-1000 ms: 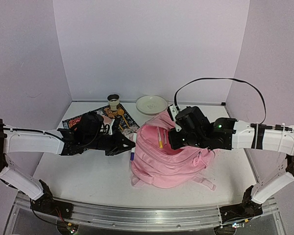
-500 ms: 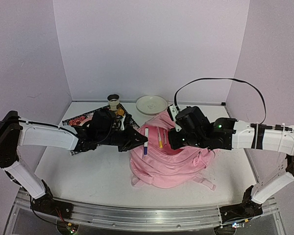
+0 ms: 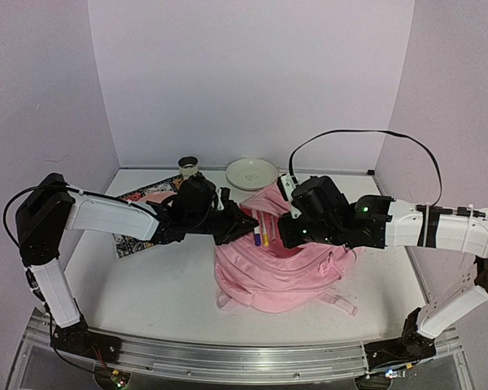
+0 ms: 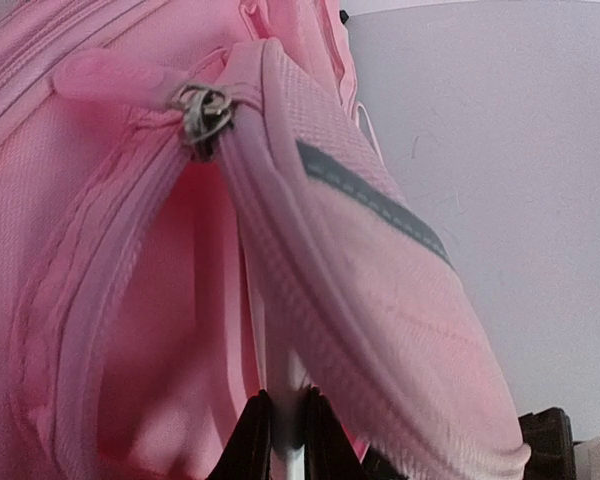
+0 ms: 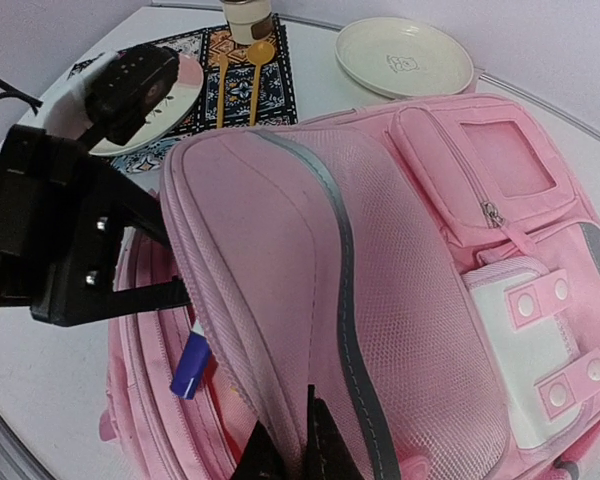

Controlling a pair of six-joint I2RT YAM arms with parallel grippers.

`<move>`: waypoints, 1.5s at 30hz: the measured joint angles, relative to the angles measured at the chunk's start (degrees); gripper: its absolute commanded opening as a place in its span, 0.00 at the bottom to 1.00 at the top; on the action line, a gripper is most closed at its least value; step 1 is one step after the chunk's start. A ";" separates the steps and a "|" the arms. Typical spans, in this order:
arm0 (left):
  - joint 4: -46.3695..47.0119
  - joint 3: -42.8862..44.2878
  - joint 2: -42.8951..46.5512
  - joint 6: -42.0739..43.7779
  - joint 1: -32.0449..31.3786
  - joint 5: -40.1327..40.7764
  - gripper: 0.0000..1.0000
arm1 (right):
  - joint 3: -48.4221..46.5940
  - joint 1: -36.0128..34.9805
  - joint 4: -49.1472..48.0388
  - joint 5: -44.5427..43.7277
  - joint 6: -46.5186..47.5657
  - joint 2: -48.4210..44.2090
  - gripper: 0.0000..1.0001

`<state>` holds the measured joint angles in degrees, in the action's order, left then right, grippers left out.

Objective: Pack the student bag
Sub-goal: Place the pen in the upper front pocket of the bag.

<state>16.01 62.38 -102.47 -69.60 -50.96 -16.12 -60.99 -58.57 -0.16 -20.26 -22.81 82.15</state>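
Note:
The pink student bag (image 3: 289,272) lies at the table's middle with its main pocket gaping. My right gripper (image 5: 298,450) is shut on the edge of the bag's front panel (image 5: 280,260) and holds it up. My left gripper (image 3: 246,230) is shut on a white marker (image 4: 285,385) with a blue cap (image 5: 191,365). The capped end sits just inside the opening, under the lifted panel. In the left wrist view the marker's shaft runs up between the fingers into the pink lining, beside the zip pull (image 4: 205,110). A yellow pen (image 3: 266,237) shows inside the pocket.
A patterned mat (image 3: 138,203) lies at the back left with a small cup (image 3: 189,166) and wooden spoons (image 5: 250,75). A white plate (image 3: 251,172) sits at the back centre. Purple walls close in three sides. The bag's straps (image 3: 342,302) trail toward the near right.
My left arm has swung right from beside the mat, carrying the marker from the bag's left side into the opening. The right arm and the lifted panel have stayed put.

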 measured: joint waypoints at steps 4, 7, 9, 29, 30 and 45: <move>0.01 3.37 -2.64 -1.27 -0.04 1.45 0.09 | 0.00 0.02 -0.24 0.15 0.00 0.00 0.00; -0.17 5.23 -3.83 -1.64 -0.36 2.39 0.12 | 0.00 0.15 -0.34 0.10 0.00 0.00 0.00; -0.33 6.31 -4.62 -1.99 -0.77 3.07 0.16 | 0.00 0.19 -0.36 0.01 0.00 0.00 0.00; -0.31 -1.34 4.63 9.33 -2.38 8.11 0.52 | 1.22 0.24 -1.20 -0.61 -0.14 -0.89 0.02; -0.34 -2.57 6.47 10.50 -2.38 8.39 0.53 | 1.37 0.21 -1.32 -0.68 -0.15 -0.97 0.02; -13.40 -7.40 18.58 28.43 2.99 17.60 0.65 | 7.85 -0.17 -3.14 0.00 -3.01 -5.47 0.21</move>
<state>2.61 54.98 -83.89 -41.17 -47.97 1.48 -53.14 -58.73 -3.30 -20.26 -25.82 76.68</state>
